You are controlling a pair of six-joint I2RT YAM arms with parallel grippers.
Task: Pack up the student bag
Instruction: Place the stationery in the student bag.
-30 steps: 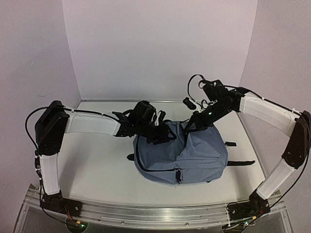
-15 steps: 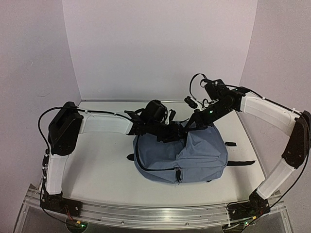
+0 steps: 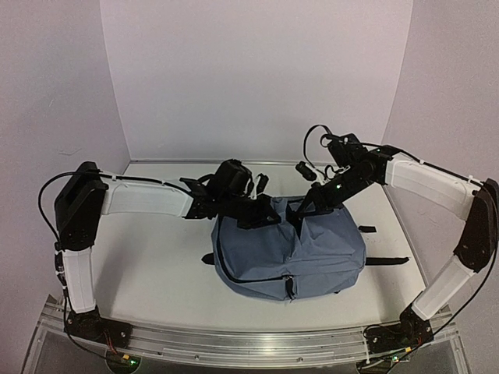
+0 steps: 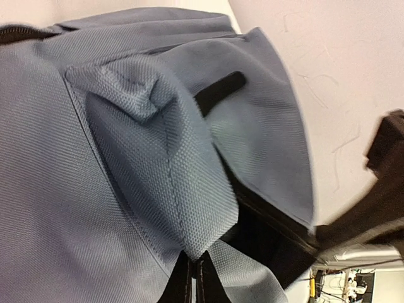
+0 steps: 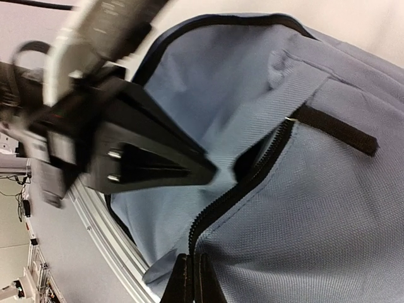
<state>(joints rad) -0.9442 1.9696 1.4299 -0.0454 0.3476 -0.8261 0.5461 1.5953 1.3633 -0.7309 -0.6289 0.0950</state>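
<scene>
Student bag (image 3: pixel 312 253): slate-blue, slumped on the white table (image 3: pixel 156 257), roughly midway between the two arms, front pocket zip turned toward the near edge.

Left of the bag: left arm stretched in low across the table, with the left gripper (image 3: pixel 267 218) landing on the middle of the bag's top edge. Up close from the left wrist, fingertips (image 4: pixel 181 287) squeezed fully together on the pointed tip of a blue fabric flap (image 4: pixel 158 177), so a proper pinch on the bag, no gap at all. Dark open mouth of the bag just beside that flap, plus a short black loop (image 4: pixel 219 93) stitched further up the fabric.

Middle of the bag's top edge: main opening gaping a bit, black zipper (image 5: pixel 243 186) running along the lip.

Right of that: right gripper (image 3: pixel 300 212) coming down at a slant onto the top of the bag, just beside the left one. Jaws clamped tight too, right on the zippered edge of the opening, going by the right wrist view.

Far right of the bag: black straps (image 3: pixel 386 261) poking out flat onto the table.
</scene>
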